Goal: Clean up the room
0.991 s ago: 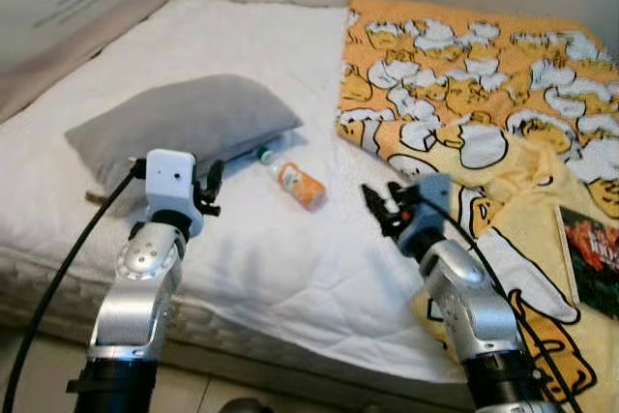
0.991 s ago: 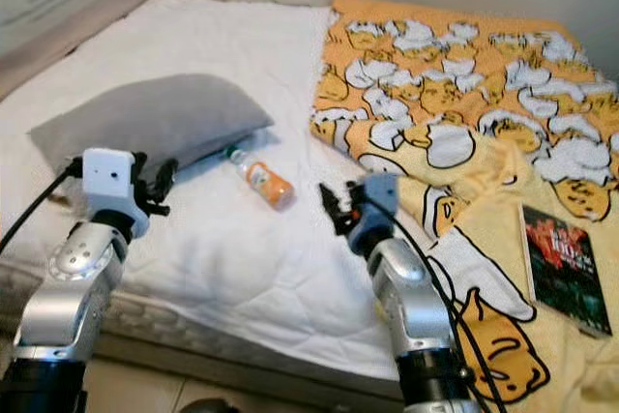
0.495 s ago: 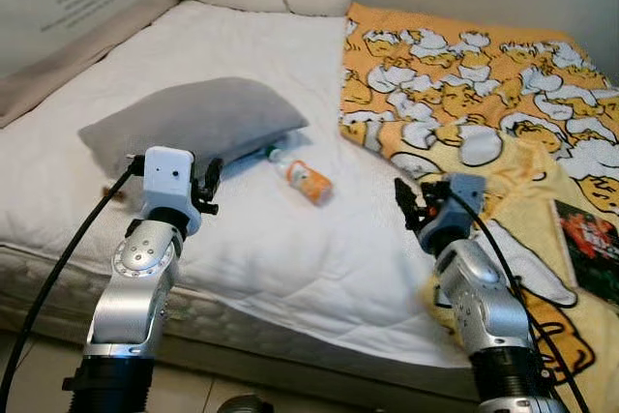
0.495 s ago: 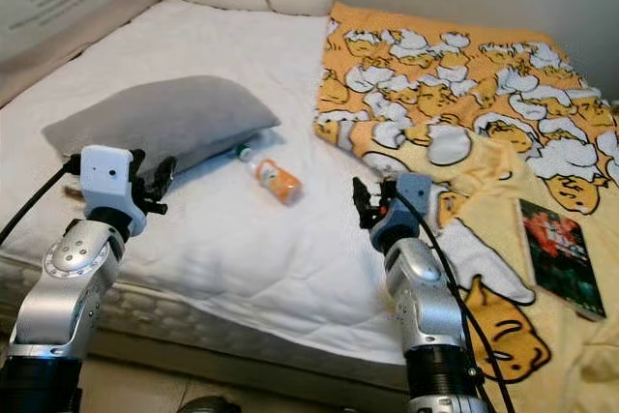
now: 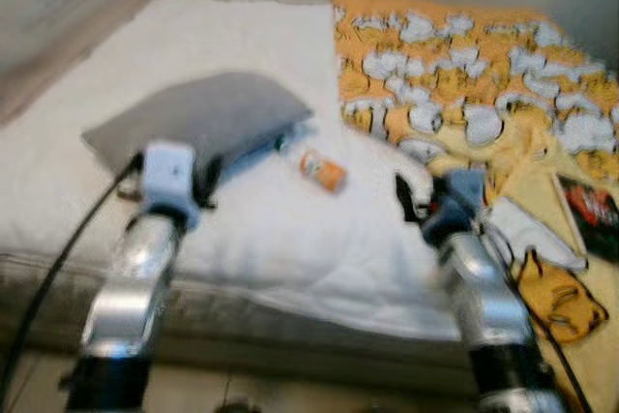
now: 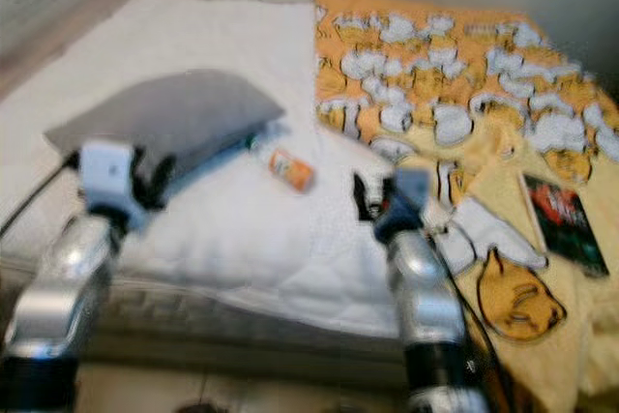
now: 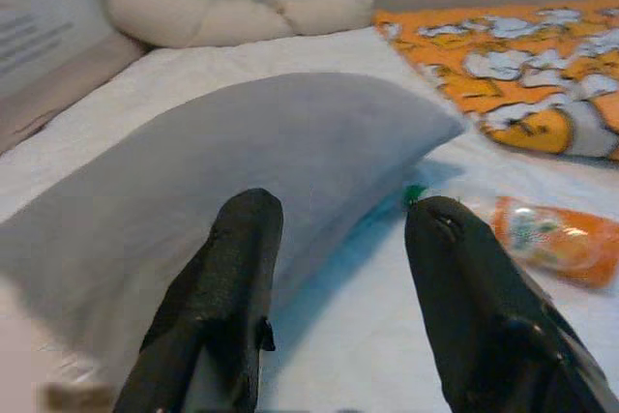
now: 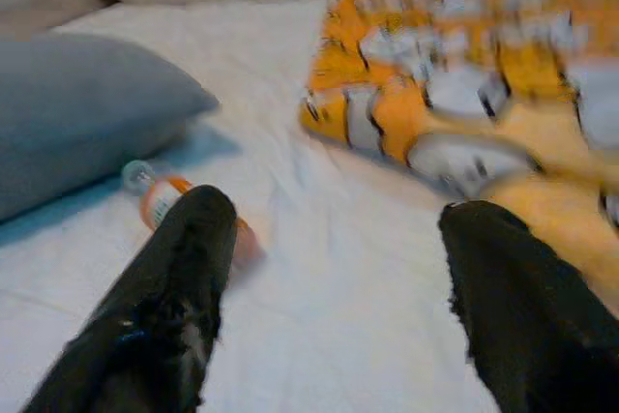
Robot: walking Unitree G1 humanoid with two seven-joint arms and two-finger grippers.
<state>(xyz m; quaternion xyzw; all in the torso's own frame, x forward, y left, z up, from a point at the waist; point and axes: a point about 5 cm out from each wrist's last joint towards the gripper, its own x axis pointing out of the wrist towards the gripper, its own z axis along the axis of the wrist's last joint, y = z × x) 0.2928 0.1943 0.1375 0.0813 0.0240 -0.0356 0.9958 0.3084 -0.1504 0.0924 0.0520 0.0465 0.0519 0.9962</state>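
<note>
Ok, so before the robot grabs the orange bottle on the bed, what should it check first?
1. Bottle lying free on the white mattress, beside the grey pillow: ok.
2. Left gripper fingers apart, holding nothing: ok.
3. Right gripper fingers apart, holding nothing: ok.
4. Fingers around the bottle: not ok, both grippers are short of it.
5. Head views sharp enough to aim: not ok, blurred.
6. Bottle cap closed: cannot tell.
</note>
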